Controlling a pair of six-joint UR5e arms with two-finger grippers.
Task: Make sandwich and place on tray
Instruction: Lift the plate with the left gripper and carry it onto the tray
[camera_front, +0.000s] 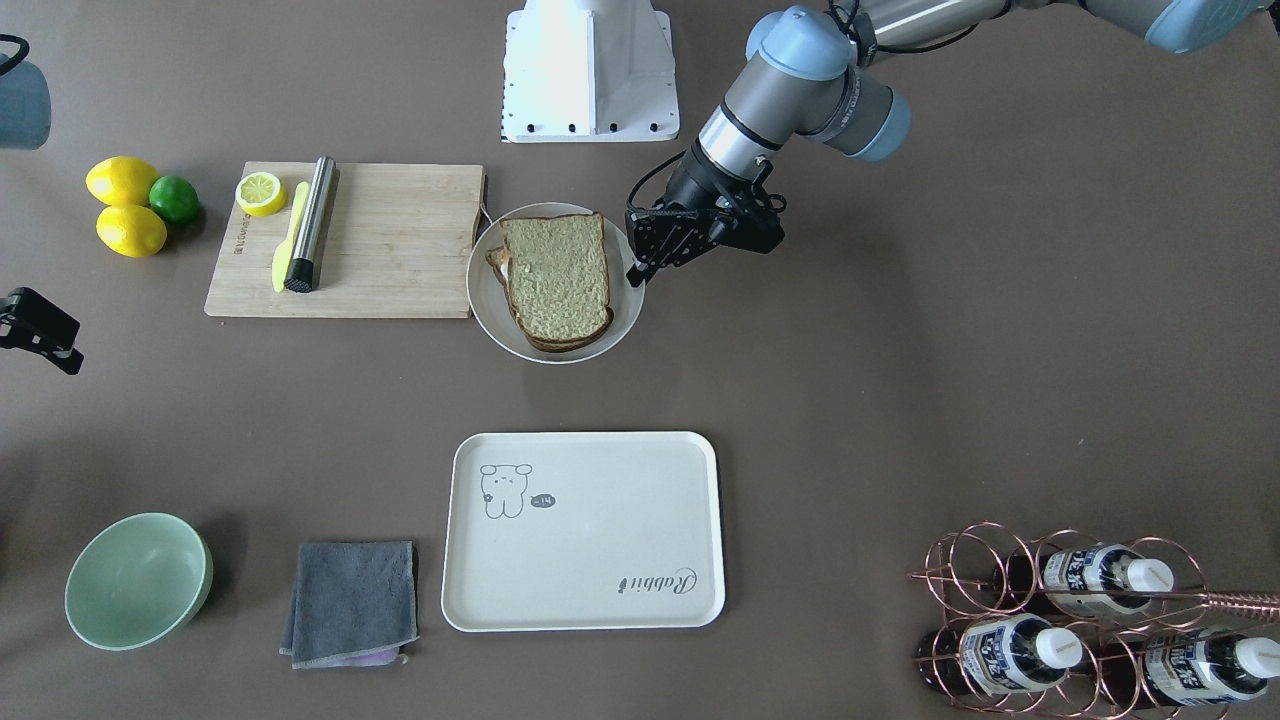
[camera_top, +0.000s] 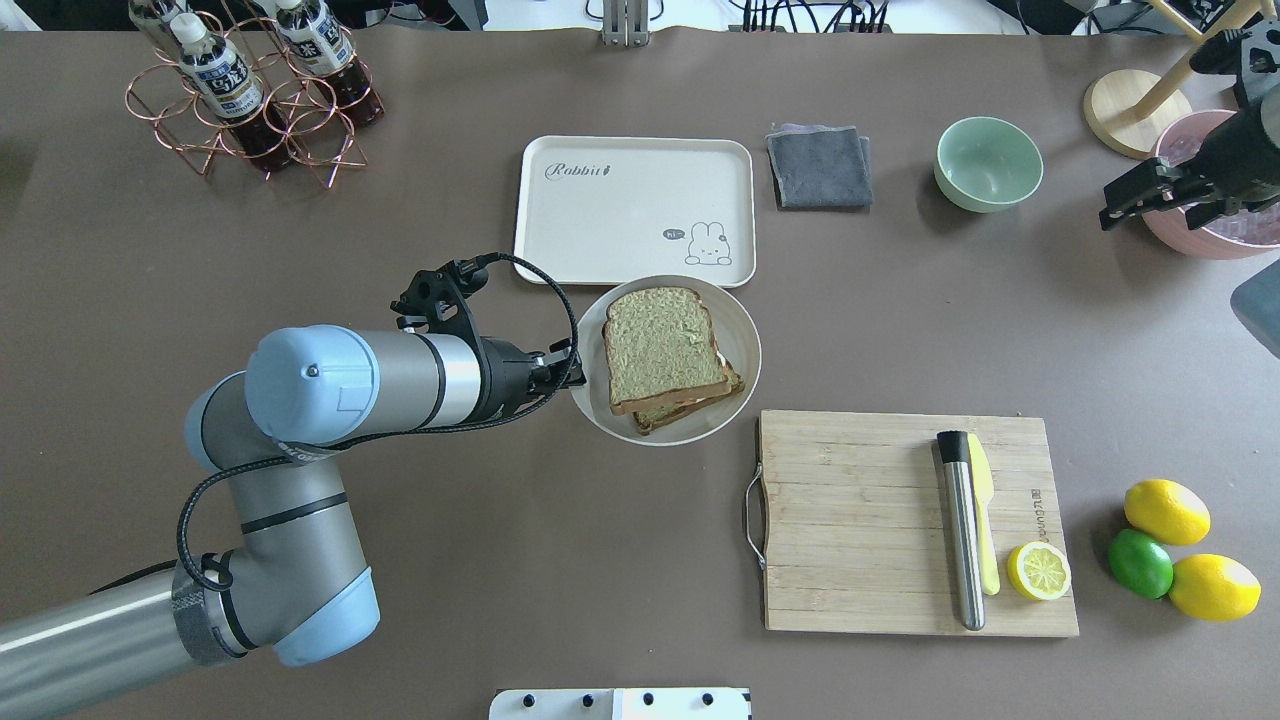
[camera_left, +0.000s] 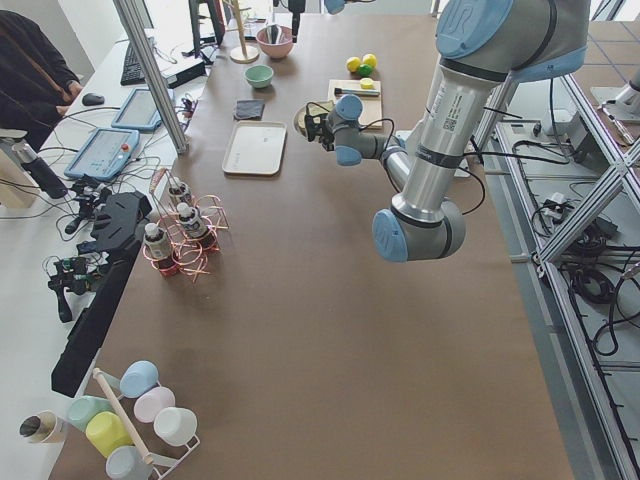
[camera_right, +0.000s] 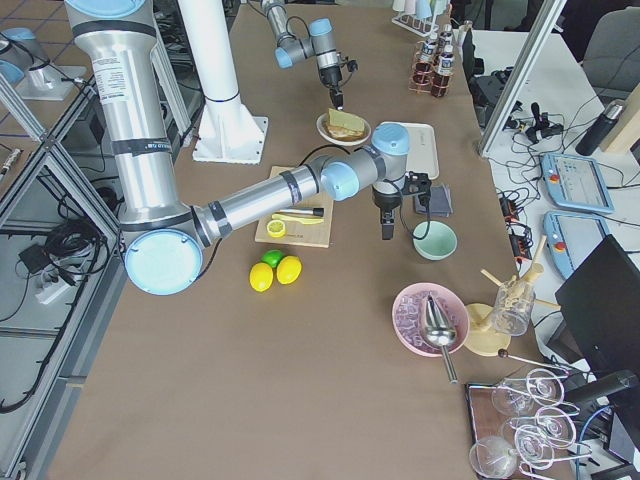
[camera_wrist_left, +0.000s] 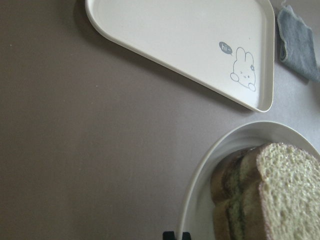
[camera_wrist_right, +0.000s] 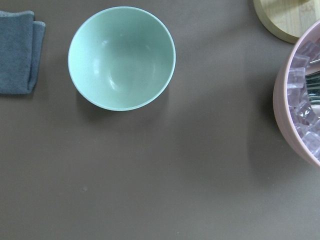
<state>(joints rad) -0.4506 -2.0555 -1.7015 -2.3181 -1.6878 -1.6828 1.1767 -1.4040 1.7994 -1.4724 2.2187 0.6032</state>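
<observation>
The tray (camera_top: 620, 215) lies flat on the far side of the table with its long axis running across it, and nothing is on it. The round white plate (camera_top: 746, 325) is on the robot's side of the tray. It looks close to the tray's near edge from overhead but well apart from it in the front view, so it is probably held off the table. The sandwich (camera_top: 662, 345) is on the plate, its top slice slightly skewed. The left gripper (camera_front: 637, 274) is at the plate's rim on the robot's left, jaws pinched almost together, seemingly on that rim. From there the tray lies straight ahead, away from the robot and slightly to its right. The right gripper (camera_top: 1115, 210) hangs far off, to the right of the green bowl (camera_top: 988, 163). Its jaws are fully open.
</observation>
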